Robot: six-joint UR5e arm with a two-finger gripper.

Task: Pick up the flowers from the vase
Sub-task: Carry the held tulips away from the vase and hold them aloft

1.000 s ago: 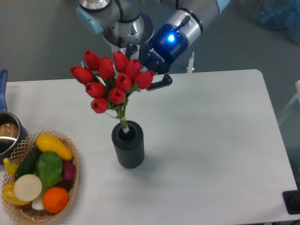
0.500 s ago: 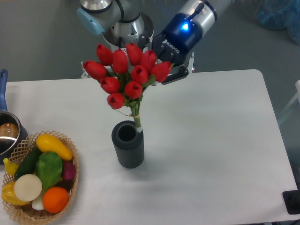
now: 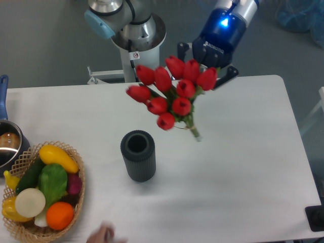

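Note:
The flowers (image 3: 174, 96), a bunch of red tulip buds with short green stems, hang in the air above the table, right of the vase and clear of it. Their stem ends point down to the right. My gripper (image 3: 206, 71) is shut on the flowers from behind, at the bunch's upper right; the buds hide most of its fingers. The vase (image 3: 137, 155), dark and ribbed, stands upright on the white table (image 3: 243, 167) with nothing in its mouth.
A wicker basket (image 3: 76, 202) of fruit and vegetables sits at the front left. A metal pot (image 3: 7, 144) with a blue handle is at the left edge. A blurred hand (image 3: 103, 235) shows at the bottom edge. The robot base (image 3: 134, 30) stands behind the table.
The gripper has carried the flowers up and to the right. Their stems have left the vase's mouth and now hang free. A hand has appeared at the bottom edge.

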